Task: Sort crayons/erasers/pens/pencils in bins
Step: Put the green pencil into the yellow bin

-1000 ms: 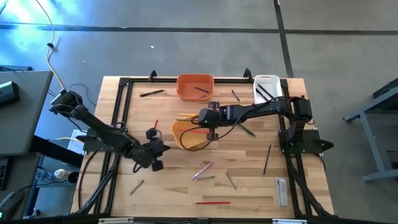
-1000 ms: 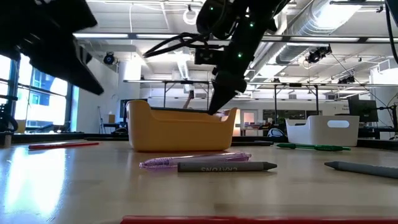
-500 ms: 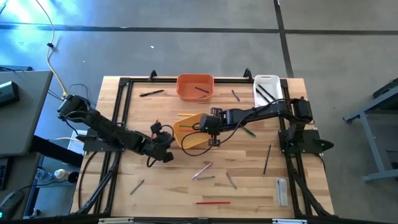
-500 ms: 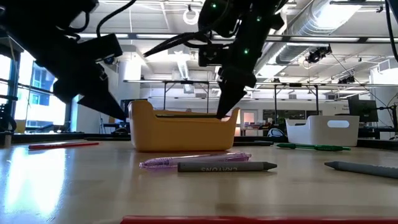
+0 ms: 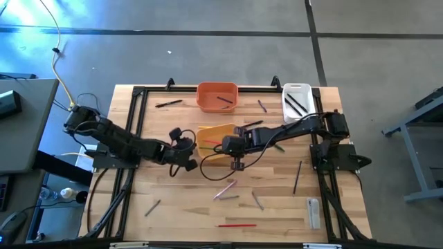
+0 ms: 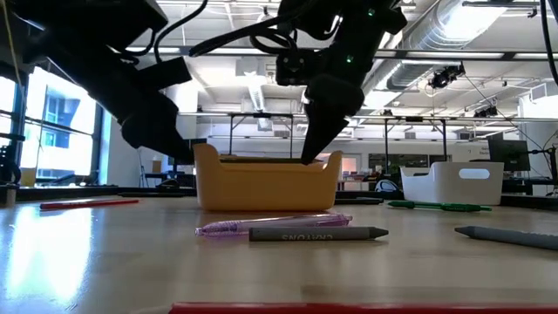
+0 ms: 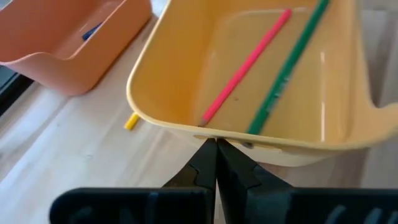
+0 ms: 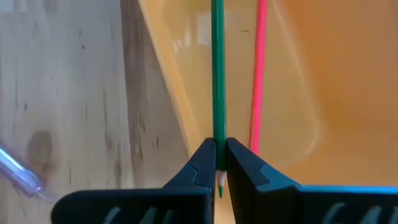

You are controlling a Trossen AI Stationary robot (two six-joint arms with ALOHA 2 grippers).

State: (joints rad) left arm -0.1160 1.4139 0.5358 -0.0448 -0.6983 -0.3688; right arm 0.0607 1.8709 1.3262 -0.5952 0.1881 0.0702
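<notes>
The yellow-orange bin stands mid-table and shows in the low view. A green pencil and a pink pencil are inside it. My left gripper is shut at the bin's left wall, also in the high view. My right gripper reaches into the bin's right end, shut on the green pencil. The orange bin and the white bin stand at the far edge, with sticks inside. My left gripper presses its shut fingertips against the outside of the yellow-orange bin's left wall, just under the rim. It comes slanting down from the table's left. The bin stands flat on the table. My right gripper pinches the green pencil near its sharpened end between its two fingers, and the point sticks out behind them. The fingers slant down into the bin and lie along the pencil. The pencil's other end reaches the bin's floor by the left wall.
A purple pen and a grey crayon lie near of the bin. A green pen, a black pencil, red pencils and other sticks are scattered about. Black frame rails border the table.
My left gripper has gone up the table toward its far-right, from the near-left, to the yellow-orange bin's left wall. The bin has turned squarer and slid a little to the right. My right gripper has gone toward the near edge and lower into the bin.
</notes>
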